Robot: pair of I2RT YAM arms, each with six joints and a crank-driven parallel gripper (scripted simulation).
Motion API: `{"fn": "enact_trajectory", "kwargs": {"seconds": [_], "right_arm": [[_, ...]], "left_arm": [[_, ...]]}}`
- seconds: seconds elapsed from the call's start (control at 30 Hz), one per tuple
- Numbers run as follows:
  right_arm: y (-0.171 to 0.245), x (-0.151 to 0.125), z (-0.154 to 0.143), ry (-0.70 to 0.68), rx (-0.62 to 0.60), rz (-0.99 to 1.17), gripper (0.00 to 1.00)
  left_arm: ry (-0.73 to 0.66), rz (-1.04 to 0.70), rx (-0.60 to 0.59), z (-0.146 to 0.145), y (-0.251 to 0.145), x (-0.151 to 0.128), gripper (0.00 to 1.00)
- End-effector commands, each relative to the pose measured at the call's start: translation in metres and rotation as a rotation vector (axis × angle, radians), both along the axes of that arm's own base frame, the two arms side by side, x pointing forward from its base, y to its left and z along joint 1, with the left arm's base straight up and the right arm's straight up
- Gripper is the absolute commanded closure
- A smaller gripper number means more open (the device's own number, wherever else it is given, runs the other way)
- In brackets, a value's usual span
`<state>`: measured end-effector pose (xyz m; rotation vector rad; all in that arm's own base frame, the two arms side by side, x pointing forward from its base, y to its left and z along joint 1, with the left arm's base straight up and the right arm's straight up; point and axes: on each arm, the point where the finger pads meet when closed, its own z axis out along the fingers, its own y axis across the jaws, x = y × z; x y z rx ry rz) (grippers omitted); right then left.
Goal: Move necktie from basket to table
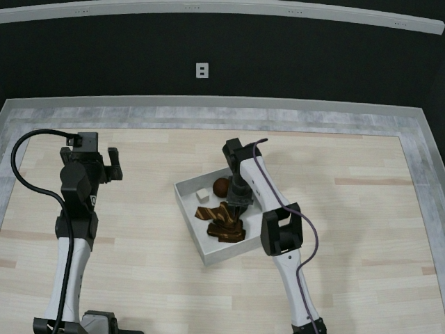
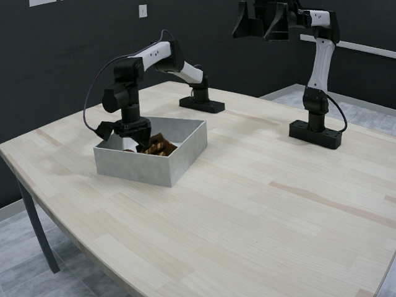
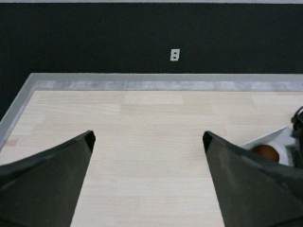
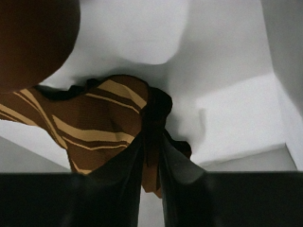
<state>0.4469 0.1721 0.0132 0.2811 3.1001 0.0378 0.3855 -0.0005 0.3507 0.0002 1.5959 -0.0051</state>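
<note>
The brown necktie (image 1: 226,233) (image 2: 159,148) (image 4: 101,120) with tan stripes lies bunched inside the light grey basket (image 1: 233,253) (image 2: 132,166) (image 3: 262,140). The basket stands flat on the table. My right gripper (image 1: 237,211) (image 2: 145,146) (image 4: 151,134) reaches down into the basket, its fingers nearly together on a fold of the tie. The rest of the tie spreads beside the fingers on the basket floor. My left gripper (image 1: 88,149) (image 2: 253,36) (image 3: 149,133) is open and empty, high above the table and away from the basket.
A reddish-brown ball (image 1: 220,187) (image 3: 266,152) (image 4: 33,43) and a white cube (image 1: 202,195) lie in the basket beside the tie. The right arm covers part of the basket in the top view. The basket walls stand around the right gripper.
</note>
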Motion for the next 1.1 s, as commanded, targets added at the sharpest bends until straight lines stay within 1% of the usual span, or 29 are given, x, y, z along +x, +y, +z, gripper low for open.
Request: {"fn": "enact_trajectory", "kwargs": {"seconds": [0.0,0.27,0.4,0.77,0.83,1.07], "right_arm": [[0.002,-0.001,-0.006,0.01,-0.015,0.008,0.95],[0.002,-0.001,-0.006,0.01,-0.015,0.008,0.95],[0.003,0.001,0.001,-0.001,-0.01,0.008,0.95],[0.003,0.0,0.038,-0.001,-0.01,0.008,0.95],[0.003,0.0,0.038,-0.001,-0.01,0.008,0.95],[0.003,-0.001,0.055,-0.002,-0.01,0.008,0.95]], "left_arm": [[0.0,0.0,0.0,0.0,0.0,0.0,0.0],[0.0,0.0,0.0,0.0,0.0,0.0,0.0],[0.0,0.0,0.0,0.0,0.0,0.0,0.0],[0.0,0.0,0.0,0.0,0.0,0.0,0.0],[0.0,0.0,0.0,0.0,0.0,0.0,0.0],[0.0,0.0,0.0,0.0,0.0,0.0,0.0]]}}
